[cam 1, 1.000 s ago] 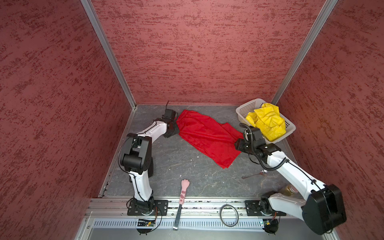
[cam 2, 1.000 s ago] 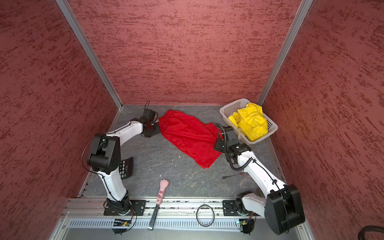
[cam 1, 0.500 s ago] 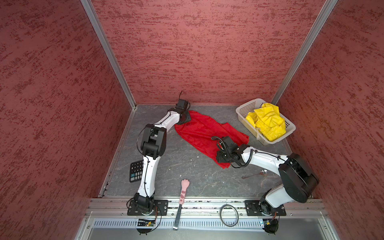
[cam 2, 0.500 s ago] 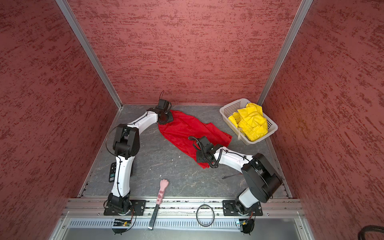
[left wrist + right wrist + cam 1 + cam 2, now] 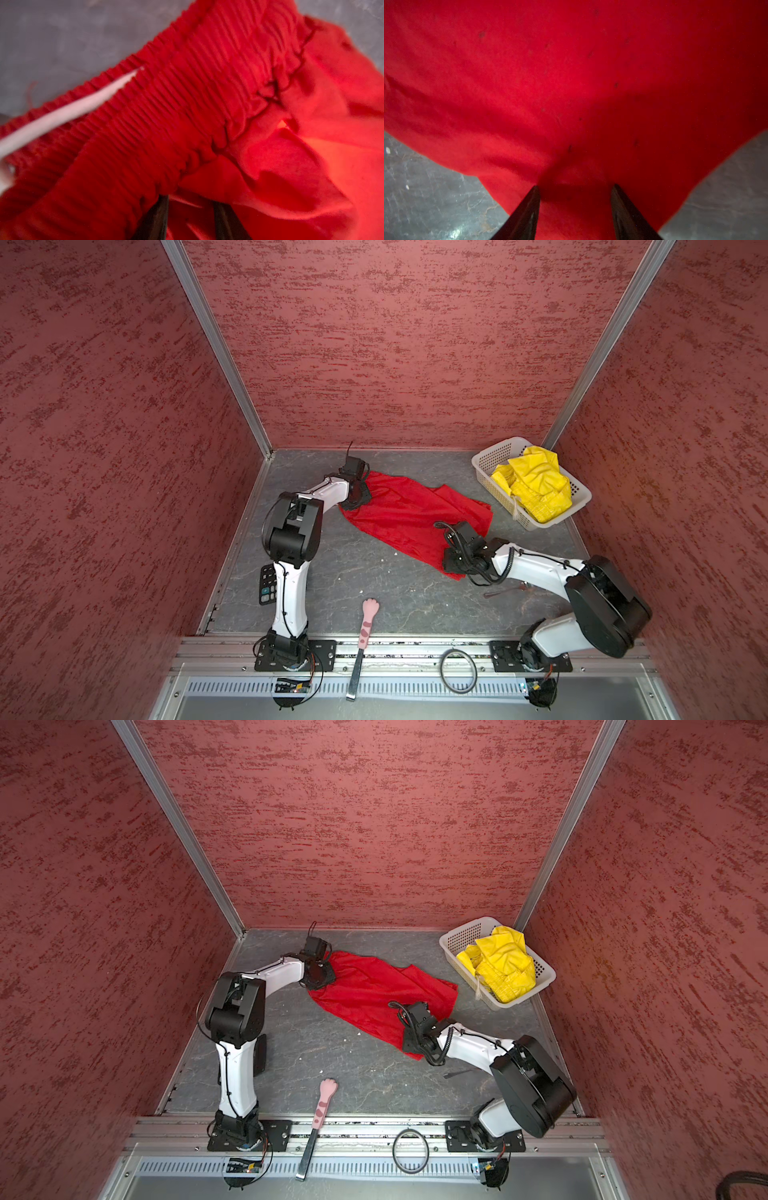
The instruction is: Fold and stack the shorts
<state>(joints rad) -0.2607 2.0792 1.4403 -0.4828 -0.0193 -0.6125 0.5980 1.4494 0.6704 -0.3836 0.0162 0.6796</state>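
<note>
The red shorts (image 5: 374, 990) lie spread across the middle of the surface (image 5: 311, 1048). The left hand (image 5: 322, 974) sits on their far-left end, the right hand (image 5: 415, 1038) over their near corner. The yellow shorts (image 5: 505, 965) are heaped in a white basket (image 5: 460, 937) at the far-right corner. A pink paw-ended tool (image 5: 323, 1104) lies at the near edge.

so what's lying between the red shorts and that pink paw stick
bare grey table with a few pale specks, nothing else, between the red shorts and the pink paw stick; both top views show it
</note>
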